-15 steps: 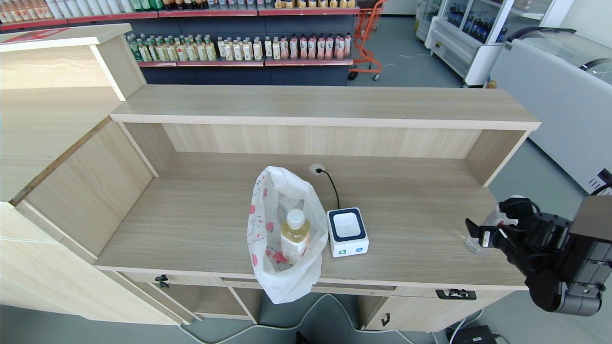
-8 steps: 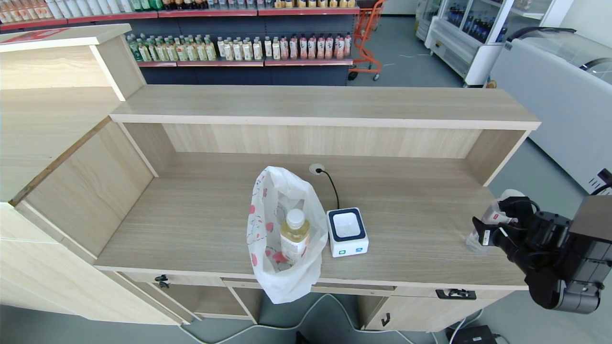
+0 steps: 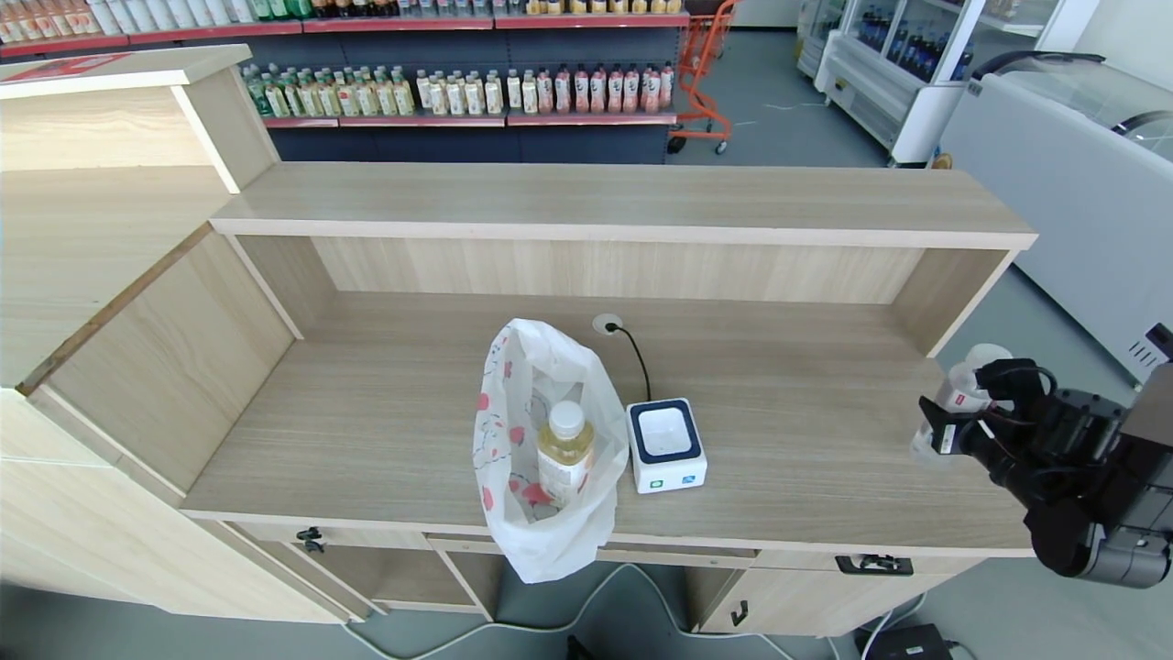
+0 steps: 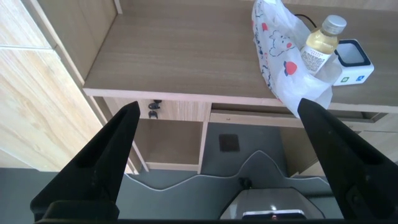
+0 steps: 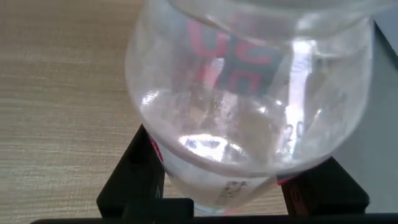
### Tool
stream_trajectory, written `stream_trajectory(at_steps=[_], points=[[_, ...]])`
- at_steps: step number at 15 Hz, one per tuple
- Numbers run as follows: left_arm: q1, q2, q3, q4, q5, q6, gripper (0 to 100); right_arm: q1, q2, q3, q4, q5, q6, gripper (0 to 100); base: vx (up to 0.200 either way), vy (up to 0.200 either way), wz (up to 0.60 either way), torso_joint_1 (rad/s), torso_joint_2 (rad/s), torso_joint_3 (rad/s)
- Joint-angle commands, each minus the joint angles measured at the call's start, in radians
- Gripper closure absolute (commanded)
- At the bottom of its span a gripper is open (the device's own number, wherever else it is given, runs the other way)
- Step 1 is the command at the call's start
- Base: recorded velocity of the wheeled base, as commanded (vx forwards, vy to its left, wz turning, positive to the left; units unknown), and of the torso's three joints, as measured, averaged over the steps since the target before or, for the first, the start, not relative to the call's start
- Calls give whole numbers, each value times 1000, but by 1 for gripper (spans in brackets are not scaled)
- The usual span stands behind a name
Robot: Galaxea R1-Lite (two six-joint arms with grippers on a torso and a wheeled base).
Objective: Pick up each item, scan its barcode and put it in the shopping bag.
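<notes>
Black and spread wide on nothing, my left gripper hangs nearest me, raised in front of the counter's near edge. I leave it parked there.

At the near right end of the counter my right gripper is pinching the clear bottle across its lower body. The bottle is tilted, with its cap leaning up and away to the right, and it looks lifted off the wood.

I judge the step in hand to be the carry left to the scanner, which sits well apart from the bottle, mid-counter, its window facing up. To do this well I want to travel level and high enough to pass over the scanner's rim. Then I roll the wrist so the printed label faces down over the window. Through the wrist camera the print reads blurred, so I cannot tell where the barcode sits. I expect to turn the bottle slowly above the window rather than swipe once.

The shopping bag stands just left of the scanner, touching it, with a tea bottle upright inside. The limp rim leans, so I would drop in from above and beside that bottle.

Farther back, the scanner's cable runs towards the rear, and I stay on its near side.
</notes>
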Motion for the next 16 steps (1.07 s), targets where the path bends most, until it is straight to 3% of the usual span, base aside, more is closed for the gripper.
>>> stream_trajectory(at_steps=[1,4,6,8,12,13,16], points=[[0,0,0,0,0,0,0,3,-236,11,141,41,70,100,0,0,0,0,0,0],[0,0,0,0,0,0,0,57,-694,0,652,223,231,100,0,0,0,0,0,0],[0,0,0,0,0,0,0,123,-905,7,850,432,342,100,0,0,0,0,0,0],[0,0,0,0,0,0,0,202,-1045,33,923,567,425,100,0,0,0,0,0,0],[0,0,0,0,0,0,0,534,-1237,4,1143,572,468,100,0,0,0,0,0,0],[0,0,0,0,0,0,0,653,-1263,-6,1189,535,472,100,0,0,0,0,0,0],[0,0,0,0,0,0,0,877,-1263,-12,1189,383,474,100,0,0,0,0,0,0]])
